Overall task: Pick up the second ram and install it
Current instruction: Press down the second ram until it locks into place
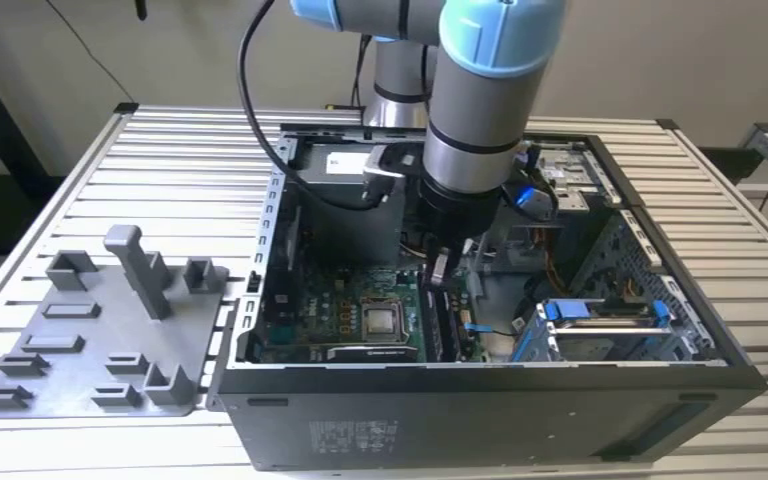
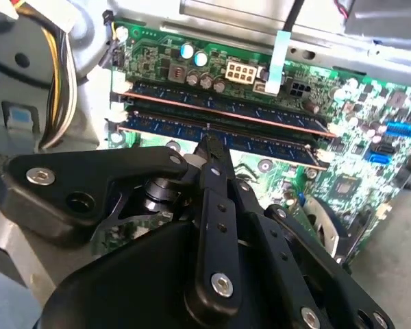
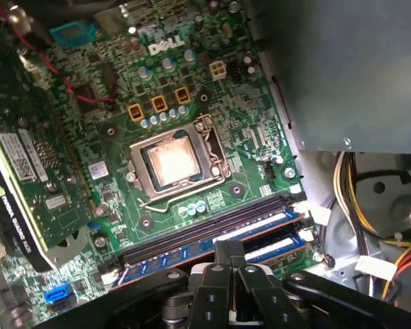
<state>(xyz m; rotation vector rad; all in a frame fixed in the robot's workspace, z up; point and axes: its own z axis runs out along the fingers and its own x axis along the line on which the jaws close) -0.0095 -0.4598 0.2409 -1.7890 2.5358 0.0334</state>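
Observation:
Inside the open computer case (image 1: 491,400), my gripper (image 2: 209,145) is shut, its black fingers pressed together. Its tips rest on the top edge of the second ram (image 2: 267,142), a dark stick with blue chips that stands in a motherboard slot. In the first wrist view the gripper (image 3: 229,244) comes down on that same stick (image 3: 267,225) near its middle. Another stick (image 2: 226,103) stands in the slot beside it, at about the same height. In the exterior view the gripper (image 1: 438,270) hangs from the arm just above the board, to the right of the processor socket (image 1: 384,320).
Two empty black slots (image 3: 205,221) lie between the sticks and the socket (image 3: 175,161). A graphics card (image 3: 20,178) runs along one side of the board. Cable bundles (image 3: 370,199) and a drive cage (image 1: 604,320) crowd the other. A grey fixture plate (image 1: 104,340) lies at the exterior view's left.

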